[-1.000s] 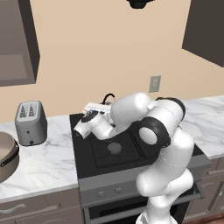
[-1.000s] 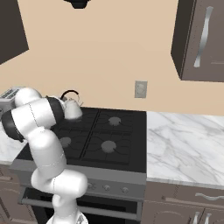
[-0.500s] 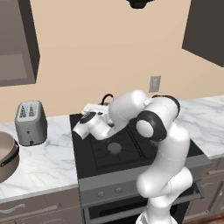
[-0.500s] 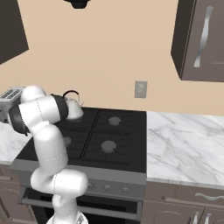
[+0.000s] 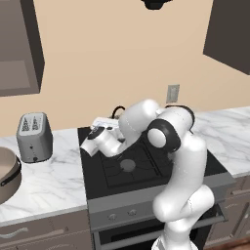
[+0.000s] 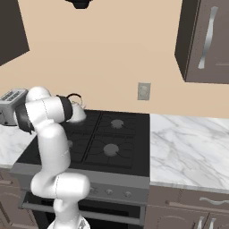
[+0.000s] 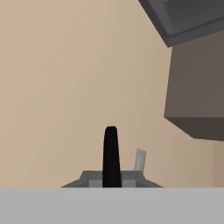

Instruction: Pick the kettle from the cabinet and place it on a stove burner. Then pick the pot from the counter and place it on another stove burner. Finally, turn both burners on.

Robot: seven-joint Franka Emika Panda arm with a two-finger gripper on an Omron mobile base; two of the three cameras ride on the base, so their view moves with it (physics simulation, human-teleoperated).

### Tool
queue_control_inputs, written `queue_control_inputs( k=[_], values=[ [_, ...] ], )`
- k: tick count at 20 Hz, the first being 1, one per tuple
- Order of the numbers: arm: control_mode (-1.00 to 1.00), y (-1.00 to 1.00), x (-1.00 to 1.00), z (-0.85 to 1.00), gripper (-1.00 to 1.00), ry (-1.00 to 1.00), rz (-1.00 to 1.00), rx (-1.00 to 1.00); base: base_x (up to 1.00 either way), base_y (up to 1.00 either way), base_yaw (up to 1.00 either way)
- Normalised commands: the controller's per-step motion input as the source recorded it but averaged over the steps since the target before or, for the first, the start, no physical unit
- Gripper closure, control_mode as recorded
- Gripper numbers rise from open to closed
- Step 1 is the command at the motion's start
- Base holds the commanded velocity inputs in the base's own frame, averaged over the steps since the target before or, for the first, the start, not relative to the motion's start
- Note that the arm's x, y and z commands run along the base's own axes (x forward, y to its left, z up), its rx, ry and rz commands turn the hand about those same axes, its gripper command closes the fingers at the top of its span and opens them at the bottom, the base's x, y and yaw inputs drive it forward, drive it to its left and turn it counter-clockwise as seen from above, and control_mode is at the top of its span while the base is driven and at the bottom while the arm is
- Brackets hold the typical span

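kettle (image 6: 75, 103) held over cooktop's (image 5: 146, 171) back-left corner | likely light, rigid, slippery dome – taking it by the arched handle | hand (image 5: 95, 133) pinched shut, gripping the kettle

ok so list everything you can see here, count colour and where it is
kettle: one, silver-grey with a black arched handle, held over the back left of the cooktop, mostly hidden behind the arm
pot: one, tan-beige, on the counter at the far left, cut off by the frame edge
toaster: one, grey, on the counter left of the cooktop
cooktop: one, black, four burners, set in the counter
counter: white marble with grey veins, on both sides of the cooktop
cabinet: dark grey-brown with a wavy silver handle, upper right wall
wall outlet: one, grey, on the beige wall behind the cooktop
gripper: one, dark tips, shut, over the cooktop's back left corner
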Motion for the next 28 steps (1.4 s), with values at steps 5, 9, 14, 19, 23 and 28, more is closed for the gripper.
queue_control_inputs(
  k=[5, 9, 14, 19, 23, 28],
  values=[
    [-1.0, 0.0, 0.16, -0.19, 1.0, -0.04, 0.0, 0.0, 0.0, 0.0, 0.0],
    [-1.0, 0.02, 0.17, -0.2, 1.0, -0.04, 0.0, 0.0, 0.0, 0.0, 0.0],
    [-1.0, 0.01, 0.2, -0.19, 1.0, -0.03, 0.0, 0.0, 0.0, 0.0, 0.0],
    [-1.0, 0.01, 0.25, -0.17, 1.0, -0.01, 0.0, 0.0, 0.0, 0.0, 0.0],
    [-1.0, 0.02, 0.22, -0.17, 1.0, -0.01, 0.0, 0.0, 0.0, 0.0, 0.0],
    [-1.0, 0.01, 0.04, -0.12, 1.0, -0.04, 0.0, 0.0, 0.0, 0.0, 0.0]
  ],
)
